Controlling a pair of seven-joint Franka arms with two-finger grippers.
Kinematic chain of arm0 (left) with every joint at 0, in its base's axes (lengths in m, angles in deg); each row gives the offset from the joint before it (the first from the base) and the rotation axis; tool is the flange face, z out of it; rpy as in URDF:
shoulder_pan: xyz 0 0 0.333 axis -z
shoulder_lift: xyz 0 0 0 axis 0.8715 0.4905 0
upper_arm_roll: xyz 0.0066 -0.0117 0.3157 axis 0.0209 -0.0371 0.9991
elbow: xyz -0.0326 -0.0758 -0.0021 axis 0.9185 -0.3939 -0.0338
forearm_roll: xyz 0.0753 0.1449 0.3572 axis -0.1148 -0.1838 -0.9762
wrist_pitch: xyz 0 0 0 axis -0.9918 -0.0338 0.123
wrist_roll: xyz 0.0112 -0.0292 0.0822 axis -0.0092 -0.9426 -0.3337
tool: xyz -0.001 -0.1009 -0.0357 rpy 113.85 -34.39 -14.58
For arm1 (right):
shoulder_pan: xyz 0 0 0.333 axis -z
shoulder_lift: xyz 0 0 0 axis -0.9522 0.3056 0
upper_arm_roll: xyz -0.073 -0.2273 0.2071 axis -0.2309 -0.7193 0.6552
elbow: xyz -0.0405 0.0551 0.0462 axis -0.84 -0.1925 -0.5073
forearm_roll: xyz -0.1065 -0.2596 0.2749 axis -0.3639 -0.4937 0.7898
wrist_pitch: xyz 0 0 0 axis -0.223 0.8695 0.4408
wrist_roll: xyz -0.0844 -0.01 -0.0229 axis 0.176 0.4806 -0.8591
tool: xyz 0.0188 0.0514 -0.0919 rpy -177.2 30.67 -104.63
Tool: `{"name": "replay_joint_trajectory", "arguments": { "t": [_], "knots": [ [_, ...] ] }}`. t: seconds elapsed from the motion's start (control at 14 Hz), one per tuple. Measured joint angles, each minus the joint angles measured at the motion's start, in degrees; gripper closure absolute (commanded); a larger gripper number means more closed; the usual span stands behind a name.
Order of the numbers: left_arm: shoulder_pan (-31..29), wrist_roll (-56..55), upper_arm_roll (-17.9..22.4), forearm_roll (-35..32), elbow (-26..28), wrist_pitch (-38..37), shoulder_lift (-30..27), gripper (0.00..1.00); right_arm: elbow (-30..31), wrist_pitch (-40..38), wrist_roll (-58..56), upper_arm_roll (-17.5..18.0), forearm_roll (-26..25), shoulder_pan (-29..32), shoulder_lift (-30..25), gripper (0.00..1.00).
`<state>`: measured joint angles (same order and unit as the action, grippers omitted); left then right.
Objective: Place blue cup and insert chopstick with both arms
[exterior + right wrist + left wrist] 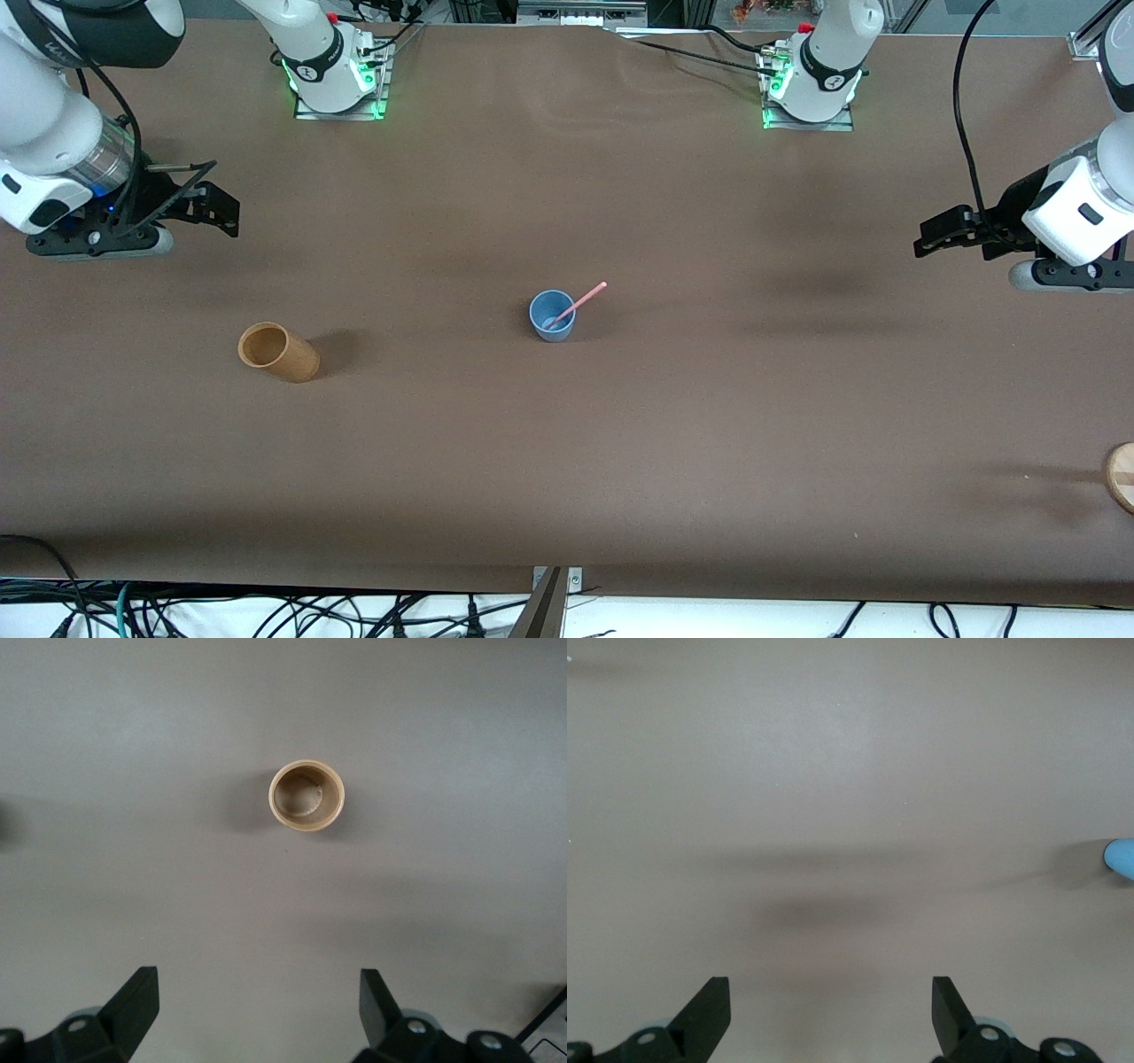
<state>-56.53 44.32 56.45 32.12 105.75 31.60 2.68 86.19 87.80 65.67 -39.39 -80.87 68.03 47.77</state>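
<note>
The blue cup (552, 315) stands upright mid-worktop (567, 461), and the chopstick (580, 303) is in it, leaning out over the rim toward the left arm's end. The left claw (941, 236) hangs over bare worktop at its own end, fingers spread wide, nothing in them. The right claw (213, 209) waits at its end too, fingers wide and empty, above the brown cup (278, 352), which stands nearer the front camera than the blue cup.
</note>
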Motion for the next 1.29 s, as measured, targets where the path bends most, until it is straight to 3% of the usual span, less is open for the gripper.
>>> {"name": "replay_joint_trajectory", "arguments": {
  "t": [0.79, 1.29],
  "knots": [
    [-0.31, 0.10, 0.01, -0.88, -0.37, 0.00, 0.06, 0.00, 0.79, 0.67, -0.48, -3.06, 2.10, 0.74, 0.25, 0.00],
    [-0.29, 1.90, -0.06, -3.16, -0.44, 0.01, 0.08, 0.00, 0.94, 0.79, -0.55, -2.95, 2.37, 0.82, 0.25, 0.00]
  ]
}}
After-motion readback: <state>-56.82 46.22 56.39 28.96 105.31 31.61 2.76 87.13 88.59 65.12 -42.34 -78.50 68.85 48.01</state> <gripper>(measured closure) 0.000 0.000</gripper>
